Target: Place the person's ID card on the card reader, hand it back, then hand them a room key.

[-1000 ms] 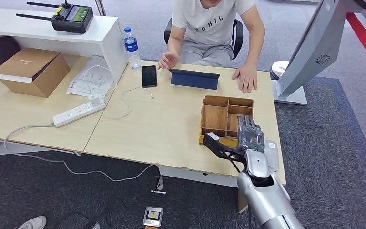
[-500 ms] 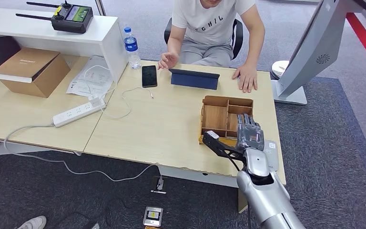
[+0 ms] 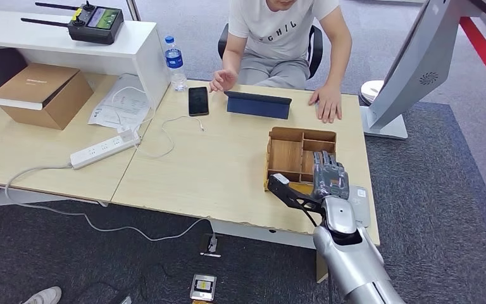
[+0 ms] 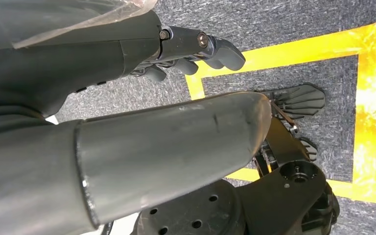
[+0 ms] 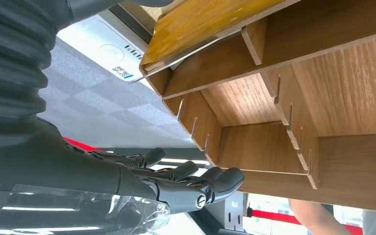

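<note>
Over the wooden box point(image 3: 300, 156) on the table point(image 3: 215, 171), the right hand point(image 3: 329, 180) had its fingers spread and held nothing. The box's front panel was yellow. The left hand point(image 4: 196, 49) hung loose and held nothing.

Compartment tray point(image 3: 294, 152) matt plywood; desk point(image 3: 221, 164) smooth pale wood laminate; right arm point(image 3: 354, 266) brushed silver metal.

One wooden organizer point(image 3: 300, 152), one phone point(image 3: 198, 101), one water bottle point(image 3: 174, 62), one cardboard box point(image 3: 42, 94), one power strip point(image 3: 105, 149).
</note>
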Robot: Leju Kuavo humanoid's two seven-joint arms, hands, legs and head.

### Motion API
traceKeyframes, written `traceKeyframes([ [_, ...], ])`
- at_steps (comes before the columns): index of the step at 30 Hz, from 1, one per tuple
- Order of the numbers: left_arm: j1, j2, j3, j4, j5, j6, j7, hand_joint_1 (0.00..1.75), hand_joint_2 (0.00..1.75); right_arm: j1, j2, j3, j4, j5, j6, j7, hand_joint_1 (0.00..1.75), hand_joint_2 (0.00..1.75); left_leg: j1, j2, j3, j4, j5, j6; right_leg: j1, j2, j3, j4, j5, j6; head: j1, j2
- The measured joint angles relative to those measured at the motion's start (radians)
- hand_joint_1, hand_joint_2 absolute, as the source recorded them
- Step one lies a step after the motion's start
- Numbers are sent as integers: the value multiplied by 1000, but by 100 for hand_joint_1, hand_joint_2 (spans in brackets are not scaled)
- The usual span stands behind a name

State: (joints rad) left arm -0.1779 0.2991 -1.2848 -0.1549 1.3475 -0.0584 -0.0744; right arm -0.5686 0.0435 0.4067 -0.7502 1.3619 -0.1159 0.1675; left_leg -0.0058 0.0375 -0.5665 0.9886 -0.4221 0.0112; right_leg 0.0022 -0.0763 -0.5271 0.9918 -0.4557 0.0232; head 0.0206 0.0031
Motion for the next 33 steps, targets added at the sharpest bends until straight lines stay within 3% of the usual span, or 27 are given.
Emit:
traceKeyframes([
  [33, 0, 0, 0, 3, 34, 19, 1, 0, 0, 10, 22, 5, -26, 39, 36, 18, 0, 175, 0, 0, 0, 0, 0, 0, 0, 0, 0, 0, 0, 0, 0, 0],
])
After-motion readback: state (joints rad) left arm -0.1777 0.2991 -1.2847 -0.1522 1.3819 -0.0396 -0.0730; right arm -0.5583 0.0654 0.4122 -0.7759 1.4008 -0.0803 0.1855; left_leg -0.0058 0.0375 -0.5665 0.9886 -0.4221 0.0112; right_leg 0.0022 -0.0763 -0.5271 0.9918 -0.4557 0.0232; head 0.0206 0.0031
